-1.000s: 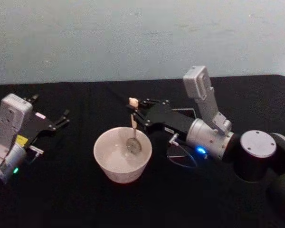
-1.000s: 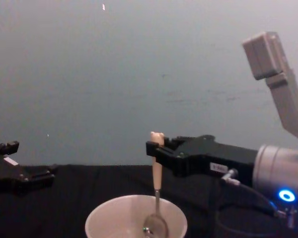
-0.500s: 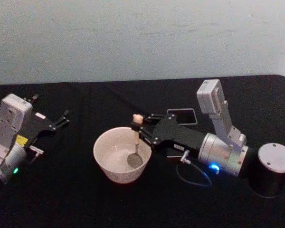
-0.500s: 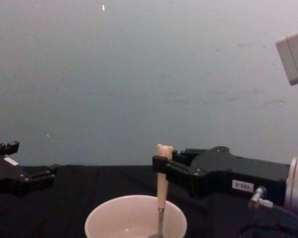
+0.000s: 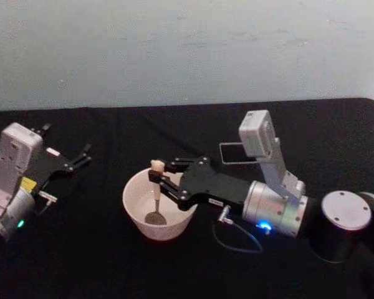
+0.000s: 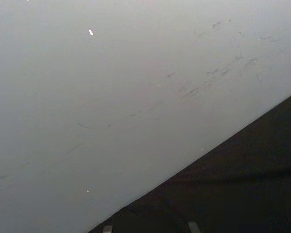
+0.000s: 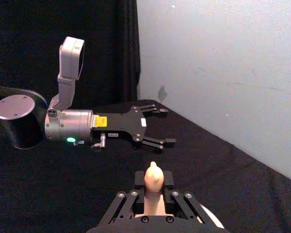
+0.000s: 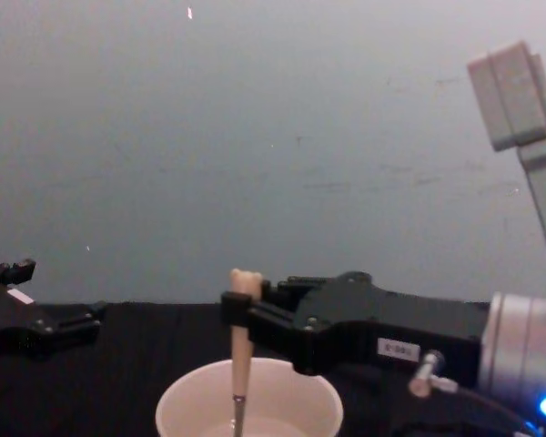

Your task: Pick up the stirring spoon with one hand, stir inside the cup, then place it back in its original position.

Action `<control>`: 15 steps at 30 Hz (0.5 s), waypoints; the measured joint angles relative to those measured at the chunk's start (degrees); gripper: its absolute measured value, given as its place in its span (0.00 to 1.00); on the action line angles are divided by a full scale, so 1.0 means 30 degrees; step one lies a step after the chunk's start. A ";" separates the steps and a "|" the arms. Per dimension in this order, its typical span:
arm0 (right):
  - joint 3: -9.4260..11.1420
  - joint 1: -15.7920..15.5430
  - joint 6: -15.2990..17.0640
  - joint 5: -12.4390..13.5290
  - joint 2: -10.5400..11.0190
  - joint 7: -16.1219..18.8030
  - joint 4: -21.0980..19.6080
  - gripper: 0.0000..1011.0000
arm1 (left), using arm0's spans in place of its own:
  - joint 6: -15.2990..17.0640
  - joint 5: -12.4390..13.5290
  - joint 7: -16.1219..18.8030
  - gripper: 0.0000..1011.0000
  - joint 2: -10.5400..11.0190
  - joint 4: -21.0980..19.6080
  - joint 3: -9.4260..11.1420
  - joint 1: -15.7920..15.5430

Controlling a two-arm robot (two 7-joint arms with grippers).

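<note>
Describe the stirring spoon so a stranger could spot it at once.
On the black table, find the wide cream cup in the middle. The stirring spoon stands upright in it, pinched by the right gripper: the one slim thing, with a beige handle and metal bowl.

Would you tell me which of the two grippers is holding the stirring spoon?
The right gripper: it is shut on the stirring spoon, whose bowl dips into the cup, while the left gripper sits open and empty at the far left.
</note>
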 joint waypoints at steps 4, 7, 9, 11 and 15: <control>-0.0283 0.0436 -0.0027 -0.0223 -0.0444 -0.0203 0.0551 0.21 | 0.0001 0.0001 0.0000 0.99 0.0000 -0.0001 0.0000 0.0000; -0.0447 0.0817 0.0006 -0.0586 -0.0847 -0.0647 0.1057 0.21 | 0.0001 0.0001 -0.0001 0.99 0.0000 -0.0001 0.0001 0.0000; -0.0490 0.1082 0.0046 -0.0884 -0.1157 -0.1037 0.1431 0.21 | 0.0001 0.0001 -0.0001 0.99 0.0000 -0.0001 0.0001 0.0000; -0.0471 0.1297 0.0075 -0.1133 -0.1404 -0.1373 0.1806 0.21 | 0.0000 0.0001 0.0000 0.99 0.0000 0.0000 0.0000 0.0000; -0.0237 0.1510 0.0123 -0.1356 -0.1626 -0.1753 0.2201 0.21 | 0.0001 0.0001 0.0000 0.99 0.0000 0.0000 0.0001 -0.0001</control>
